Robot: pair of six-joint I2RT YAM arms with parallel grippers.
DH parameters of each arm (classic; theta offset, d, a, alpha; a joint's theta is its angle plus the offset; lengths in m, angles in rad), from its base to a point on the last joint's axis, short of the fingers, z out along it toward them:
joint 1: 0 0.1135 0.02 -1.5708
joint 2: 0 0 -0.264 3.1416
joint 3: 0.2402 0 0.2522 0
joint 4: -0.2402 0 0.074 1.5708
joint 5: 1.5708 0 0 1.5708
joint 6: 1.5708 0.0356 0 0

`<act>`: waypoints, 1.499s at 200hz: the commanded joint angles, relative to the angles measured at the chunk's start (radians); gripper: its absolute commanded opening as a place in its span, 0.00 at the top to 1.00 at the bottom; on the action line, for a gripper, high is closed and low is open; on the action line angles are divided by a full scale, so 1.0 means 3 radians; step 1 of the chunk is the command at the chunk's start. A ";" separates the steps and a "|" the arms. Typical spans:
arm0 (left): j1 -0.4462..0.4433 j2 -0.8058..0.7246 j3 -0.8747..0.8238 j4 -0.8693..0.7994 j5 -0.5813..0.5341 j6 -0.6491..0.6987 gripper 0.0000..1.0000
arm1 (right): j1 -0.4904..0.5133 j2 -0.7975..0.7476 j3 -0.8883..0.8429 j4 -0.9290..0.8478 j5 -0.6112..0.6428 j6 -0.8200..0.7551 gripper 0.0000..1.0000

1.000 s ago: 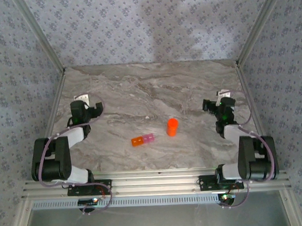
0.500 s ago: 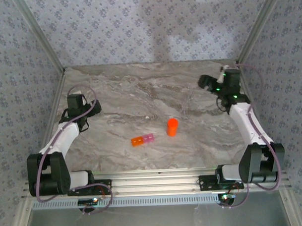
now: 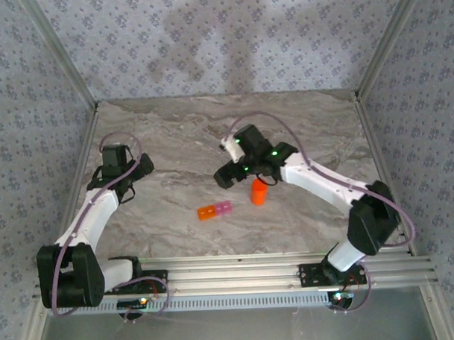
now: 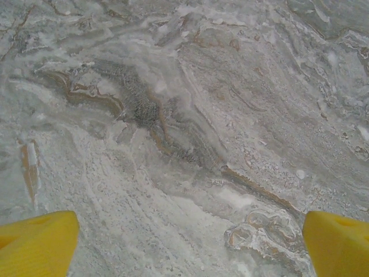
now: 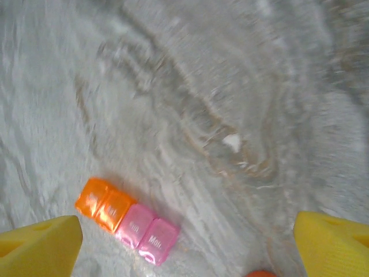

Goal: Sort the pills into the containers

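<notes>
The containers (image 3: 214, 211) are two small joined boxes, orange (image 5: 105, 205) on the left and pink (image 5: 147, 234) on the right, lying with lids shut on the marble table (image 3: 174, 142). My right gripper (image 3: 227, 173) hovers just behind them and to the left of the orange bottle (image 3: 258, 191). In the right wrist view the right gripper (image 5: 184, 248) is open, its yellow fingertips (image 5: 37, 248) wide apart with the containers below, nearer the left one. The left gripper (image 3: 116, 170) is at the far left; the left gripper (image 4: 187, 248) is open over bare marble. The pills are out of view.
The orange bottle's cap (image 5: 262, 273) peeks in at the bottom edge of the right wrist view. A small white fleck (image 5: 232, 142) lies on the marble beyond the containers. Patterned walls (image 3: 222, 43) close in the table on three sides.
The right arm has swung from the far right edge in to the table's middle, over the bottle and containers. The left arm unfolded early on and has since held still.
</notes>
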 commanded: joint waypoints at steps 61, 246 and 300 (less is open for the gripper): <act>0.0108 0.0367 0.0425 -0.0239 -0.0013 -0.0276 0.01 | 0.0414 0.0830 0.0471 -0.0734 0.0127 -0.0707 0.02; 0.0120 0.0465 0.0509 -0.0286 0.0125 -0.0358 0.01 | 0.0644 0.1592 0.1003 -0.1082 0.0156 -0.1091 0.00; 0.0122 0.0481 0.0525 -0.0296 0.0137 -0.0353 0.01 | 0.0640 0.1720 0.1138 -0.0975 0.0240 -0.1014 0.00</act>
